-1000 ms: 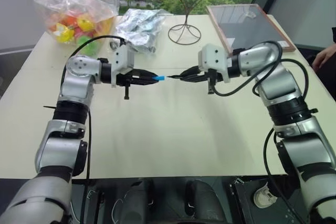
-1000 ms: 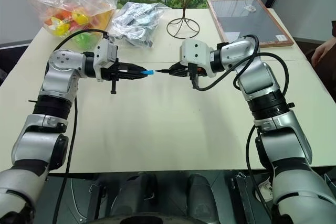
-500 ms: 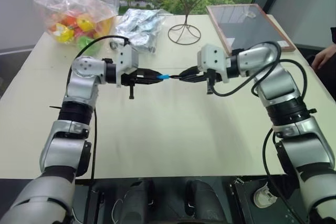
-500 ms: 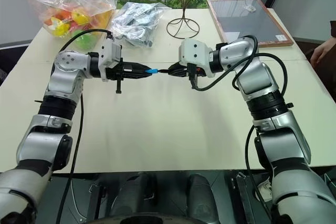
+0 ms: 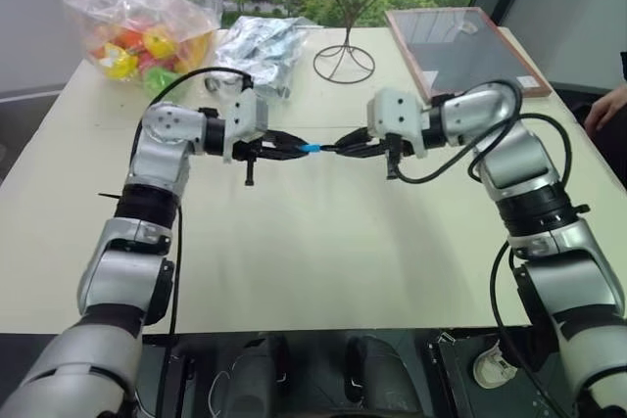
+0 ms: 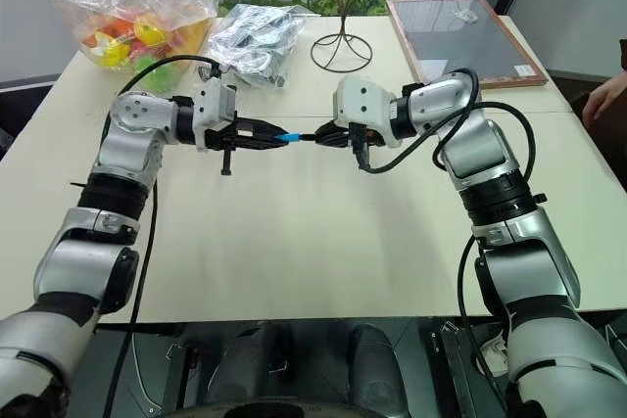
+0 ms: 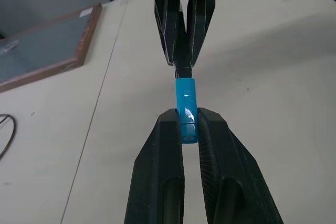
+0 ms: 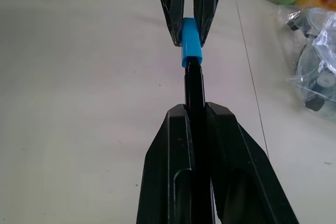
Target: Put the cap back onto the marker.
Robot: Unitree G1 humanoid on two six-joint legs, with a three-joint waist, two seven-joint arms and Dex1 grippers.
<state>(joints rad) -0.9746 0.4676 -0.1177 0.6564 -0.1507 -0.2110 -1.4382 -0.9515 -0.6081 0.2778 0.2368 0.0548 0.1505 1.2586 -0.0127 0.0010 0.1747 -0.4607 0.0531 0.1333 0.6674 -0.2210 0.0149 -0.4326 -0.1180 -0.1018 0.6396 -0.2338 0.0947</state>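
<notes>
Left tool (image 5: 297, 148) clenched on the blue cap (image 7: 186, 102), right tool (image 5: 339, 148) clenched on the black marker (image 8: 193, 88), both held above the desk (image 5: 323, 242); tip just entering cap, pressing it fully home looks left.

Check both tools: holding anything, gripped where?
Left tool pinches the cap by its rear end. Right tool clamps the marker on its shaft behind the tip.

Pale table (image 5: 323, 242). Beyond jaws, along far edge: clear bag of coloured toys (image 5: 142, 22) at far left, crinkled silver bag (image 5: 257, 51) beside it, wire stand (image 5: 345, 58), wood-framed board (image 5: 460, 46) at far right.
</notes>
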